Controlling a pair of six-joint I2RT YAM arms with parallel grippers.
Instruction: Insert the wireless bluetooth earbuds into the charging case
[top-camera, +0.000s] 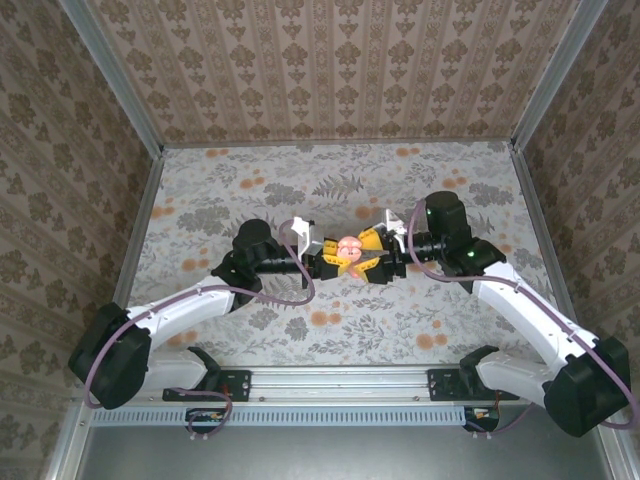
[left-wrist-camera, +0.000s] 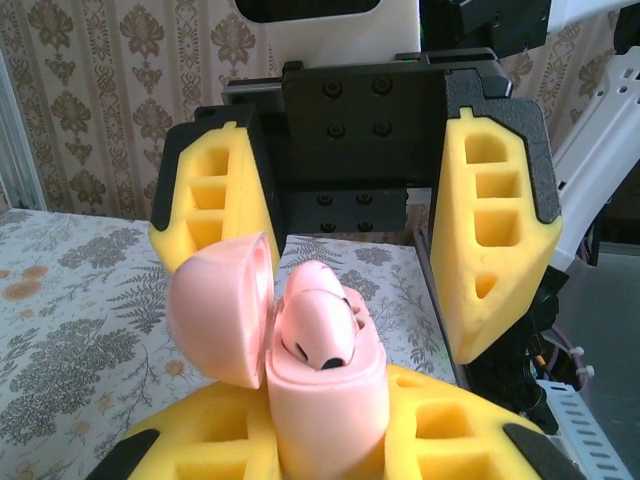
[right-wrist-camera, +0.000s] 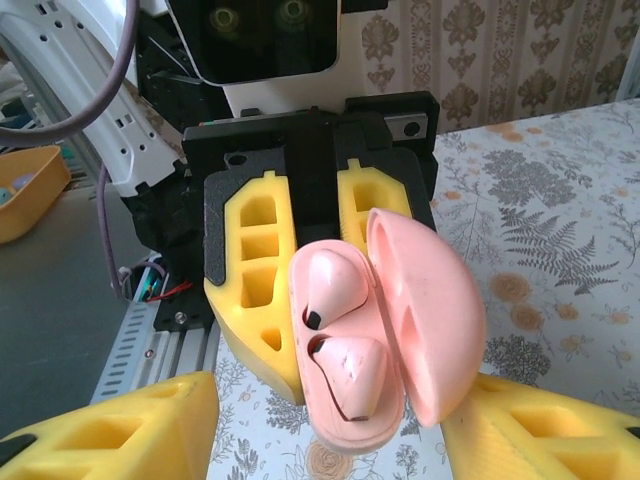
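The salmon-pink charging case (left-wrist-camera: 330, 400) stands upright between the yellow fingers of my left gripper (left-wrist-camera: 325, 445), which is shut on its body. Its hinged lid (left-wrist-camera: 220, 310) hangs open to one side. Both earbuds (right-wrist-camera: 335, 285) (right-wrist-camera: 350, 370) sit in their sockets in the case (right-wrist-camera: 345, 425). My right gripper (right-wrist-camera: 330, 445) faces the case from the other side, its yellow fingers (left-wrist-camera: 500, 230) spread wide on either side of it and holding nothing. In the top view the two grippers (top-camera: 332, 258) (top-camera: 375, 252) meet over mid-table with the case (top-camera: 350, 247) between them.
The floral tablecloth (top-camera: 330, 180) lies under both arms, with patterned walls on three sides. A metal rail (top-camera: 340, 385) runs along the near edge. An orange tray (right-wrist-camera: 25, 185) sits off the table beyond the left arm's base.
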